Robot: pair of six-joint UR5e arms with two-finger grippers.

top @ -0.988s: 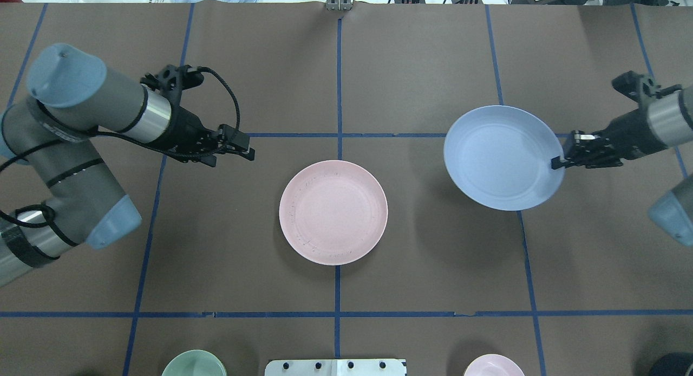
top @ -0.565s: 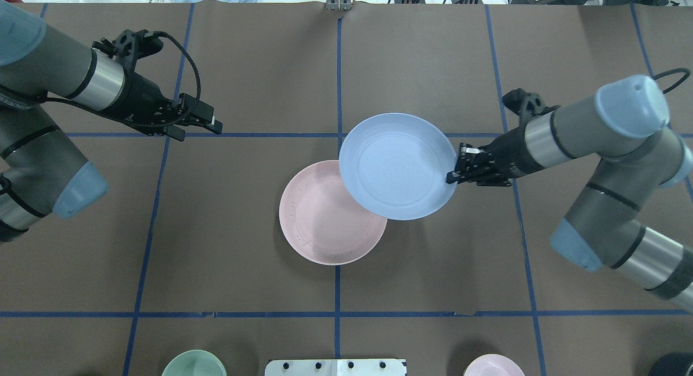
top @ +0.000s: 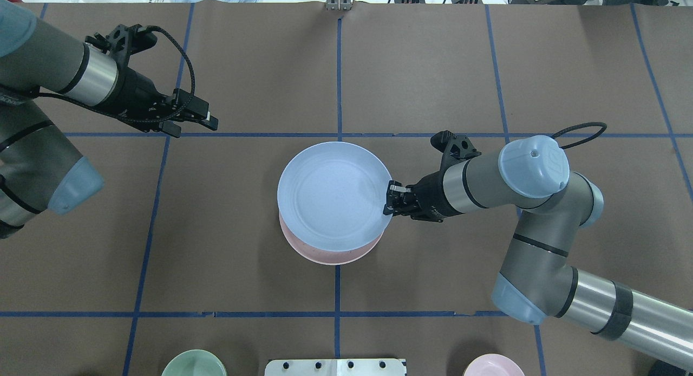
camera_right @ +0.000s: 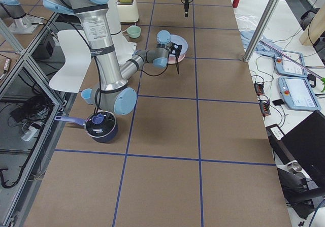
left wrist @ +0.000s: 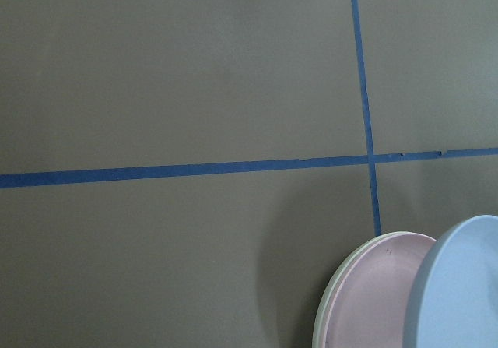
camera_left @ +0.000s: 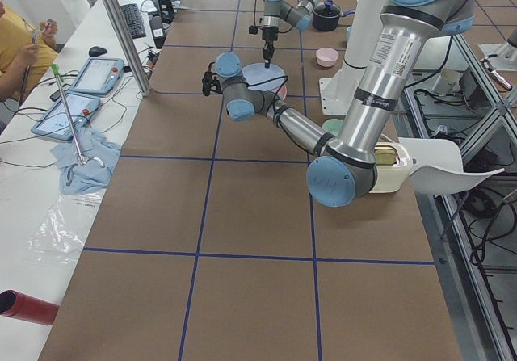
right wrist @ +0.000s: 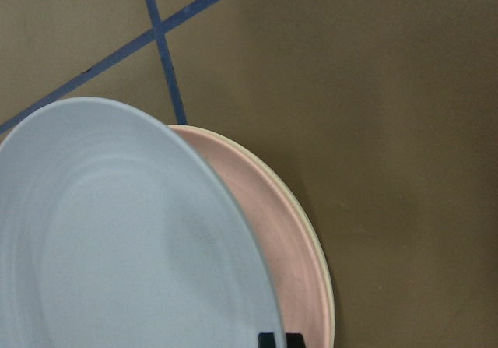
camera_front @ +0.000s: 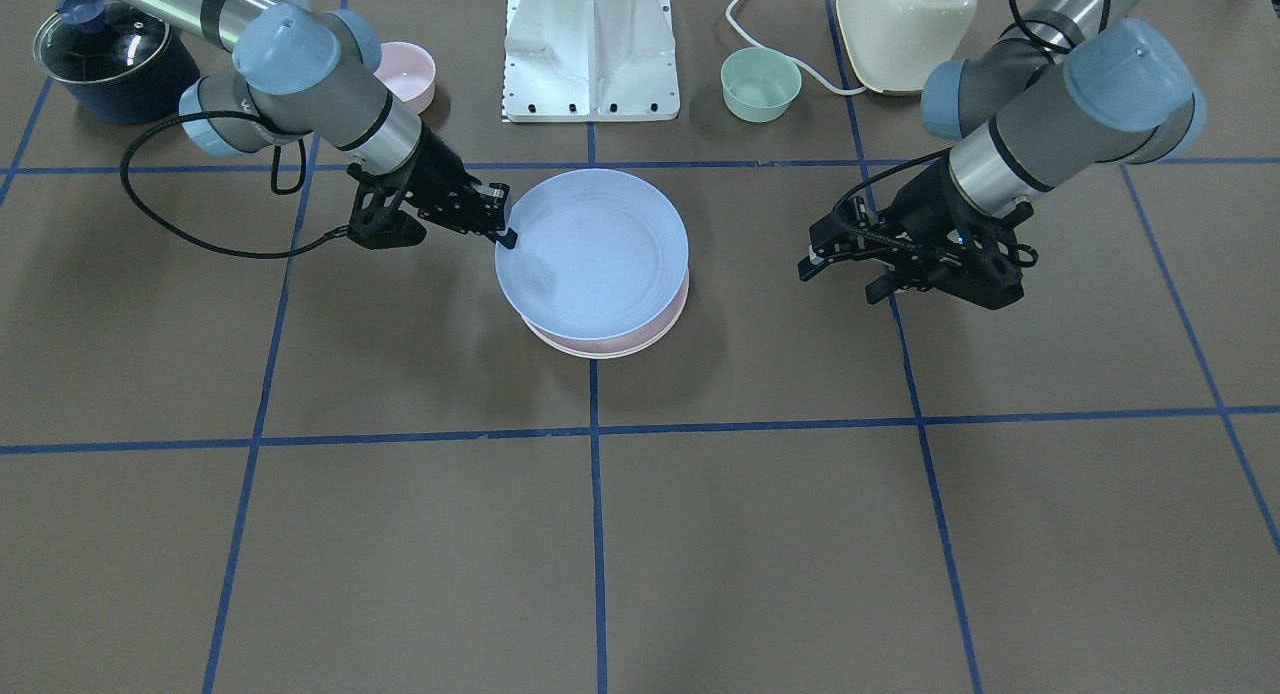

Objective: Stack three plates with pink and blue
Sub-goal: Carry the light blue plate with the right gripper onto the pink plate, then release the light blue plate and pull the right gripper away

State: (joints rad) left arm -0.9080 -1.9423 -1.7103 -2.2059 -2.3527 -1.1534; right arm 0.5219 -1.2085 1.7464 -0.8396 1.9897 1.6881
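My right gripper (top: pixel 391 198) is shut on the rim of the light blue plate (top: pixel 333 196) and holds it tilted just over the pale pink plate (top: pixel 331 258), which lies at the table's centre. The blue plate covers most of the pink one, offset a little toward the far side. In the right wrist view the blue plate (right wrist: pixel 117 239) overlaps the pink plate (right wrist: pixel 274 231), and a thin cream-white plate rim (right wrist: pixel 325 274) shows beneath the pink. My left gripper (top: pixel 213 122) is open and empty, hovering well to the left of the stack.
A mint-green bowl (camera_front: pixel 760 84) and a small pink bowl (camera_front: pixel 408 72) stand beside the white robot base (camera_front: pixel 592 44). A dark lidded pot (camera_front: pixel 105 49) and a cream toaster (camera_front: pixel 905 24) stand at the robot's edge of the table.
My right arm carried the blue plate leftward from the right side to over the pink plate. My left arm drew back to the left and farther away.
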